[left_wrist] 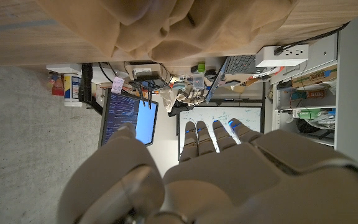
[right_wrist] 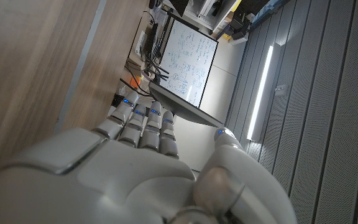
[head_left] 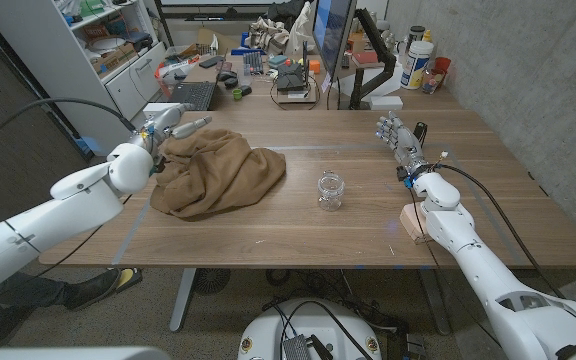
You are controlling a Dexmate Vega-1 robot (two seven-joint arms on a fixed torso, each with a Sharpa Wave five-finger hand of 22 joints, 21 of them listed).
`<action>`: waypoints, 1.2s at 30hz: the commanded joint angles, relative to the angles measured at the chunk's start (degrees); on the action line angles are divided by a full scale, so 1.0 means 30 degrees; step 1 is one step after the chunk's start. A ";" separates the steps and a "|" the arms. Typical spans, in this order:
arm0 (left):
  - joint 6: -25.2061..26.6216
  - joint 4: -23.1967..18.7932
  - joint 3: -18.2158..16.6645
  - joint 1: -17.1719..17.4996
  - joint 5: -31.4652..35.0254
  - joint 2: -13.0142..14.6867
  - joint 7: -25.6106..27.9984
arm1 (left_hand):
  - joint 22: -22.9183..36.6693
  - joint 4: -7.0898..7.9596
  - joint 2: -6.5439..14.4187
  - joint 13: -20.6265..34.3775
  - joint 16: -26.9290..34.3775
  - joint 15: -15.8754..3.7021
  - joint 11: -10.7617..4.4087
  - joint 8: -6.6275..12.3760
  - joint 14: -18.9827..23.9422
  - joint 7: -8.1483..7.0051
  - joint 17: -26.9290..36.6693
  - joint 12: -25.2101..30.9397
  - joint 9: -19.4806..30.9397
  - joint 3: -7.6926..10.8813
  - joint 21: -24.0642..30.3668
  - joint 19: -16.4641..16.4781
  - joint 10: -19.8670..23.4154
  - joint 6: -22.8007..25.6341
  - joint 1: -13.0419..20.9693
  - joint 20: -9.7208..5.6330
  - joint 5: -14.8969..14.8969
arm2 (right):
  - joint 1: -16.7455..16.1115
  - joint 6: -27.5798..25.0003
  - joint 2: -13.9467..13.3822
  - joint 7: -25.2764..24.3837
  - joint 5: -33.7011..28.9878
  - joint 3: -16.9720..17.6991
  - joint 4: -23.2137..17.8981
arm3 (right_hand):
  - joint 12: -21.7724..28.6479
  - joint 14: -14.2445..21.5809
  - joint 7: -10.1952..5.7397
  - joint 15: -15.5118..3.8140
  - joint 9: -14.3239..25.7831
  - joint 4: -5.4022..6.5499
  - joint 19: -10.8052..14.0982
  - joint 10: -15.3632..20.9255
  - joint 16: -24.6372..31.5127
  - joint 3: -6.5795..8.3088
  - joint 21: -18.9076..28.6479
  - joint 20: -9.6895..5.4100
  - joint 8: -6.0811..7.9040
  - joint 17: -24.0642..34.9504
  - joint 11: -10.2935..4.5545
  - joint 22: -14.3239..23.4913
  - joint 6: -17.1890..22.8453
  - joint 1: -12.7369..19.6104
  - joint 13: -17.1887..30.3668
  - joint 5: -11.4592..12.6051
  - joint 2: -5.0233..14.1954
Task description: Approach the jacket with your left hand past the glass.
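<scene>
A crumpled brown jacket point(head_left: 216, 176) lies on the left half of the wooden table point(head_left: 298, 230). A small clear glass jar point(head_left: 330, 190) stands to its right, apart from it. My left hand point(head_left: 168, 123) hovers at the jacket's far left corner, fingers stretched out and holding nothing. In the left wrist view the hand point(left_wrist: 216, 174) shows extended fingers, with jacket folds point(left_wrist: 185, 25) beyond them. My right hand point(head_left: 400, 140) is raised over the table's right side, fingers apart and empty, well clear of the jar. The right wrist view shows that hand point(right_wrist: 142, 168) with straight fingers.
Behind the table stands a cluttered desk with a monitor point(head_left: 333, 40), a keyboard point(head_left: 193, 95) and bottles point(head_left: 420, 60). A white shelf unit point(head_left: 98, 50) sits at the back left. A small wooden block point(head_left: 414, 222) lies under my right forearm.
</scene>
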 commanded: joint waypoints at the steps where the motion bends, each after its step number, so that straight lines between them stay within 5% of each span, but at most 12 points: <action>1: -0.0115 0.0503 0.0798 -0.0279 -0.0177 -0.0364 0.0278 | 0.0110 -0.0106 0.0022 0.0022 0.0092 -0.0104 -0.0068 0.0055 0.0073 -0.0071 0.0054 -0.0007 0.0036 0.0048 0.0123 -0.0002 0.0052 0.0128 0.0180 0.0083 0.0079 | -0.0090 0.0090 -0.0100 -0.0078 0.0078 -0.0067 -0.0150 | 0.0078 0.0171 0.0045 -0.0051 0.0036 0.0017 0.0231 0.0189 0.0067 -0.0022 -0.0060 0.0029 0.0098 0.0000 0.0067 0.0040 0.0176 -0.0122 0.0079 0.0083 0.0008; 36: -0.0336 0.1686 0.2539 -0.1218 -0.0217 -0.0975 0.0114 | 0.0125 -0.0151 0.0058 0.0031 0.0105 -0.0095 -0.0204 0.0067 0.0187 -0.0134 0.0072 -0.0028 0.0046 -0.0043 0.0125 -0.0009 0.0090 0.0368 0.0331 0.0122 0.0114 | 0.0266 0.0273 0.0006 0.0044 0.0021 -0.0269 0.0332 | 0.0098 0.0278 -0.0033 -0.0056 0.0040 -0.0018 0.0353 0.0330 0.0069 -0.0054 -0.0250 0.0048 0.0131 0.0000 0.0024 0.0047 0.0334 -0.0146 0.0080 0.0091 0.0052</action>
